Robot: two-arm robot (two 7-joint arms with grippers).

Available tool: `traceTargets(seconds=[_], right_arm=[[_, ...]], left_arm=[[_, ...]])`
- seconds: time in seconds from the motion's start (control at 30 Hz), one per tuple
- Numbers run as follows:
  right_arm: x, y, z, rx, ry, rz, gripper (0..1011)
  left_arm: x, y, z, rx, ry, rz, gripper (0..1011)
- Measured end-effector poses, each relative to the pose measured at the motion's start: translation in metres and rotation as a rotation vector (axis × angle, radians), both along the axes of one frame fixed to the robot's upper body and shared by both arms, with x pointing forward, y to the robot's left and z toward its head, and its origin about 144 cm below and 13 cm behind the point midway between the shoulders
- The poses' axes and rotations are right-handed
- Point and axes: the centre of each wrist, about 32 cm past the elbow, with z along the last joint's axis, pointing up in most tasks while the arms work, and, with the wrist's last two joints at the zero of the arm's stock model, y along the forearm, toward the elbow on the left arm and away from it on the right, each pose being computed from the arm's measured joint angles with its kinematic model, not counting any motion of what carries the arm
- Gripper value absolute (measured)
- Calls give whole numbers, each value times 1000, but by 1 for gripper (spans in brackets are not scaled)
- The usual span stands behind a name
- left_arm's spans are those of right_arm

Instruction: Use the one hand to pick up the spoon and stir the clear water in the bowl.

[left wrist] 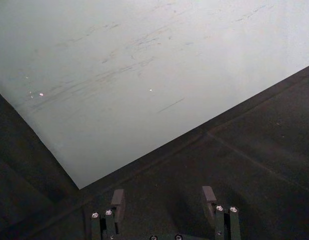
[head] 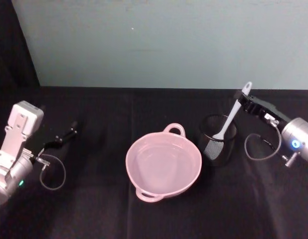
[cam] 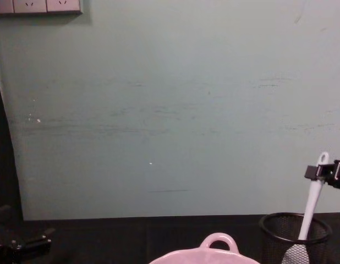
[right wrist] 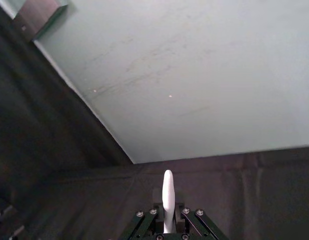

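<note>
One claw at work: grips spoon high on the handle with right claw, head down inside mesh cup, just right of bowl at the middle of the tabletop. Midway through the pick-up, by the look of it; next calls for lifting clear of the cup rim, then swinging left over the water. Parks left claw far left, jaws apart. No legible writing anywhere.

The right end effector clamps the spoon upright before a pale wall.
</note>
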Motion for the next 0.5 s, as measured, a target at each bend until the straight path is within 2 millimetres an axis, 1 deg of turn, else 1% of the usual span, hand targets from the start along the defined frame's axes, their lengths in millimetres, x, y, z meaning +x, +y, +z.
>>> traceTargets(seconds=[0.1, 0.13, 0.2, 0.23, 0.47, 0.5], right_arm=[[-3, 6, 12, -71, -58, 19, 117], [-3, 6, 12, -71, -58, 19, 116], [-6, 9, 22, -125, -105, 35, 117], [-6, 9, 22, -125, -105, 35, 117], [-11, 18, 51, -275, -226, 85, 117], [-12, 18, 59, -311, -254, 91, 116]], left_arm=[[0, 0, 0, 0, 0, 0, 1005], [0, 0, 0, 0, 0, 0, 1005], [0, 0, 0, 0, 0, 0, 1005], [0, 0, 0, 0, 0, 0, 1005], [0, 0, 0, 0, 0, 0, 1005], [0, 0, 0, 0, 0, 0, 1005]])
